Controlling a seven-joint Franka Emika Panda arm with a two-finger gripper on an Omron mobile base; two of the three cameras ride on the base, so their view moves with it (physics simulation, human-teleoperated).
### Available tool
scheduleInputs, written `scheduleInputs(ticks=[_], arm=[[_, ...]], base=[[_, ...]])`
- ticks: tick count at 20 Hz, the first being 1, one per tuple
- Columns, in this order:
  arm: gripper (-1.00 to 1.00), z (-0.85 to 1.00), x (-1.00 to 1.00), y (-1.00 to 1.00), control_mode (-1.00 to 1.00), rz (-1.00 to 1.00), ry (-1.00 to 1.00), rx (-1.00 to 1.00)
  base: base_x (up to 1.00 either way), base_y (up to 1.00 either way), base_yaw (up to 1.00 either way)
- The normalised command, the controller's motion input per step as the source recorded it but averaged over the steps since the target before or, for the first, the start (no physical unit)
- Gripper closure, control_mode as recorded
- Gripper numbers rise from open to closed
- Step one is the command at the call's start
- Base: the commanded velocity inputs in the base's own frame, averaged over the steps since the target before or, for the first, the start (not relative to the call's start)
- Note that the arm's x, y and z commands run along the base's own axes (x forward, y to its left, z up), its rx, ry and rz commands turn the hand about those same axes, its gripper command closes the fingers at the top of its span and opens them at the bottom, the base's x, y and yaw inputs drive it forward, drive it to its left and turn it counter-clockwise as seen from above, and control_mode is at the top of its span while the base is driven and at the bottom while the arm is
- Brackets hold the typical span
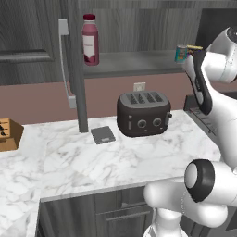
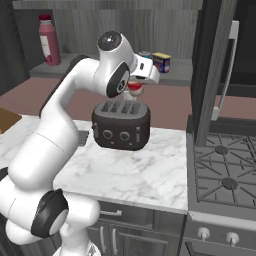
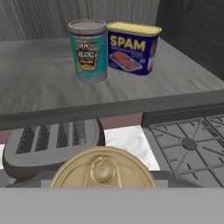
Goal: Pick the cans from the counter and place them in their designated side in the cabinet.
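The white arm reaches up toward the open dark grey wood-grain wall cabinet (image 1: 139, 28), and its tool (image 2: 136, 88) hangs just in front of and slightly below the edge of the cabinet's grey shelf (image 3: 43, 87). The tool grips a small red can with a white band and a tan pull-ring top (image 3: 103, 168). In the right base view the red body of this can (image 2: 134, 88) peeks out under the white hand, above the toaster. In the hand view its tan lid sits at the bottom, with the fingertips themselves hidden.

On the shelf stands the short teal-blue can with a grey top (image 3: 89, 50), upright, on the right part of the shelf. Just beside it, touching or nearly so, is a blue rectangular tin with a yellow top (image 3: 132, 47).

A tall dark-red bottle with a white label (image 1: 90, 39) stands upright well apart from them, at the left end of the shelf, near the open door with the long silver bar handle (image 1: 65, 65).

Below, a dark four-slot toaster (image 1: 142, 112) sits on the white marble desk with grey veins (image 1: 115, 162), with a small flat grey square scale (image 1: 102, 134) beside it. A gas hob with grey grates (image 2: 225, 170) adjoins the desk.
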Motion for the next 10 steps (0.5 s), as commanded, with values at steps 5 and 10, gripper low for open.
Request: scheduleInputs(ticks=[5, 10], arm=[[1.0, 0.23, -0.01, 0.07, -1.0, 0.03, 0.0, -0.01], [1.0, 0.23, 0.0, 0.07, -1.0, 0.04, 0.0, 0.0]], base=[[0.0, 0.0, 0.0], [0.0, 0.0, 0.0]])
